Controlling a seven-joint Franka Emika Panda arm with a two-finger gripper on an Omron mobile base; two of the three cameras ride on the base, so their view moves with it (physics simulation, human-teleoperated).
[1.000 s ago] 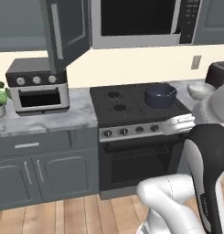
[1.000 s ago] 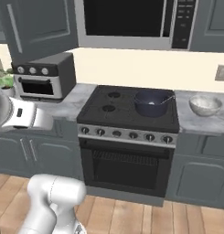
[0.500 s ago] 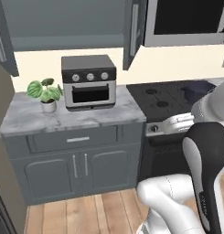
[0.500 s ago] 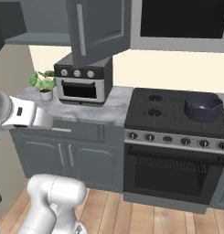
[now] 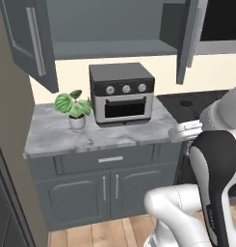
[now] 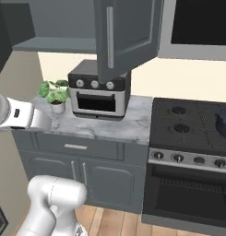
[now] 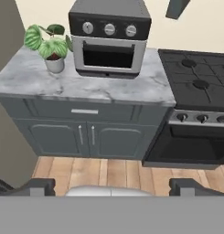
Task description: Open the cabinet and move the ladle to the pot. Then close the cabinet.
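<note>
- The cabinet (image 5: 110, 34) hangs on the wall at 12 o'clock in the left base view, both doors swung open; its left door (image 5: 30, 41) stands out at 10 o'clock and its right door (image 5: 189, 36) at 1 o'clock, each with a long silver bar handle
- In the right base view the right door (image 6: 126, 34) juts toward the camera at 12 o'clock, covering part of the toaster oven (image 6: 98, 90) behind it
- The shelf seen inside the cabinet looks bare; I cannot tell where the ladle is
- The toaster oven sits on the marble counter (image 5: 57, 135) directly below the cabinet, with a small potted plant (image 5: 73, 108) just beside it at its 9 o'clock
- Below the counter are a drawer (image 5: 110, 159) and two base cabinet doors (image 5: 105, 190)
- The stove (image 6: 193, 131) adjoins the counter at 3 o'clock in the right base view; the pot (image 6: 223, 120) rests on it at the frame's right edge
- The gripper (image 7: 113, 186) has its two dark fingertips (image 7: 38, 186) set wide apart at 6 o'clock in the hand view, holding nothing, looking down on the counter, drawer and wooden floor (image 7: 109, 171)
</note>
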